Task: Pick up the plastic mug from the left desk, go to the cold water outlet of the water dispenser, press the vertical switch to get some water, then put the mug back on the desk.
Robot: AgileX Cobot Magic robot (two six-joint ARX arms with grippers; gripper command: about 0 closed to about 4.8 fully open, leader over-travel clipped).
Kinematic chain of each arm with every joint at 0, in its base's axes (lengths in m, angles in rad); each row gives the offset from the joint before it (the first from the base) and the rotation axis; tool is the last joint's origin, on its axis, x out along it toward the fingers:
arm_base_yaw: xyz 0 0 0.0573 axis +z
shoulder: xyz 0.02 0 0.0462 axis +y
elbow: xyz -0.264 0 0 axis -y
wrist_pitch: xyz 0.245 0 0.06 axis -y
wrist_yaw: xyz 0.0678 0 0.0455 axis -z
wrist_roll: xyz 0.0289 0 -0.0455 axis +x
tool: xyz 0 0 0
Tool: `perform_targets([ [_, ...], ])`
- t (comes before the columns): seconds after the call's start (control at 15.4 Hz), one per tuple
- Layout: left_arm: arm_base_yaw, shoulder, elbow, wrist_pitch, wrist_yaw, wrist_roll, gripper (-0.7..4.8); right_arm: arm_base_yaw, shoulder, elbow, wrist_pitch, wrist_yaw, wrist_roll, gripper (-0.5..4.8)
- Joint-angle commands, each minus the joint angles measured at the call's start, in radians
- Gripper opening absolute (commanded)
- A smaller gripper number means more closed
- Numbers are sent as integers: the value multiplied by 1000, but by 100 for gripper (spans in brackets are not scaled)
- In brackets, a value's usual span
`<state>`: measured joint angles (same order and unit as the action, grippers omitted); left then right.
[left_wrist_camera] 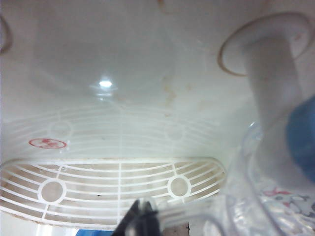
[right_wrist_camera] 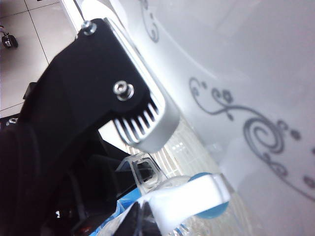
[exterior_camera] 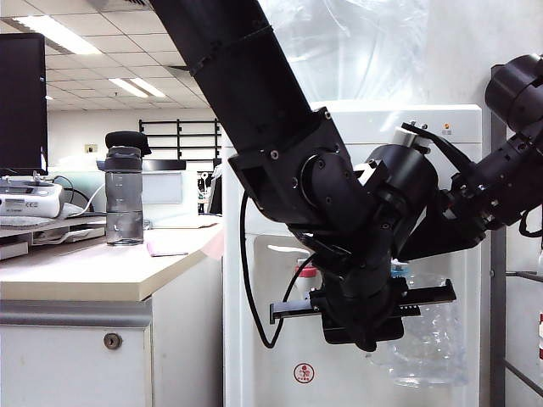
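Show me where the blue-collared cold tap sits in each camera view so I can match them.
Exterior view: cold tap, a blue sliver right of centre, mostly hidden behind the left tool.
Left wrist view: blue collar above the plastic mug held by the left tool.
Right wrist view: blue collar under the white lever, beside the right tool.
Shared landmark: drip grille, also in the right wrist view; hidden in the exterior view.

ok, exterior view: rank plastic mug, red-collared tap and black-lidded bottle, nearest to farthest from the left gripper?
From the left gripper:
1. plastic mug, in its grip, right side.
2. red-collared tap, just to its left.
3. black-lidded bottle, far left on the desk.
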<state>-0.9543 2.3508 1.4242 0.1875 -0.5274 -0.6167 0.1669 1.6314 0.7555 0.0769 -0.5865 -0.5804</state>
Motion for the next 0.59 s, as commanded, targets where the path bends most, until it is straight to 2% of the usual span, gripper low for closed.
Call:
perform_targets([
  [0.07,2,-14,14,56,19,27,-6,1,5,-2,-42,31,8,-5],
  [0.59,2,-14,14,55,19,41,-6,1,6,-2,-48,35,14,-5],
])
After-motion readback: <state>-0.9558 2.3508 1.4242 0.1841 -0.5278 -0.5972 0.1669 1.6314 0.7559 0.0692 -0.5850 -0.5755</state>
